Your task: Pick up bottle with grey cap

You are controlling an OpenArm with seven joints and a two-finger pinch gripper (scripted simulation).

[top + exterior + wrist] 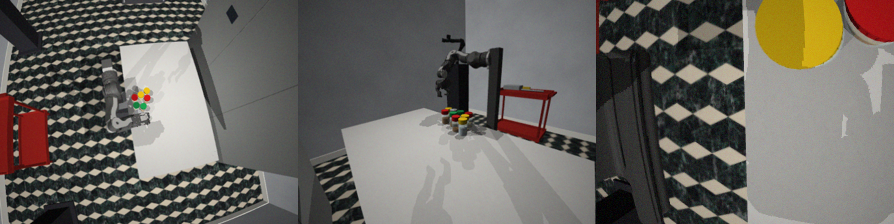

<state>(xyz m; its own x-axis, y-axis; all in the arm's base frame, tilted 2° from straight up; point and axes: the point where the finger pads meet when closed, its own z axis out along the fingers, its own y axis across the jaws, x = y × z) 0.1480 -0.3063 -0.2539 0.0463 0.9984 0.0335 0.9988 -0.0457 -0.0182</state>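
Several small bottles stand upright in a tight cluster near the table's edge closest to the arm. My gripper (440, 94) hangs well above the cluster, fingers down, partly open and empty. From overhead, the gripper (146, 119) hides the grey cap. A dark finger shows at the left of the wrist view.
Other caps seen from overhead include yellow (146, 90), red (147, 98) and green (143, 105). The table edge (744, 129) runs just beside the cluster, with chequered floor beyond. A dark post (494, 88) and a red cart (526, 111) stand behind the table.
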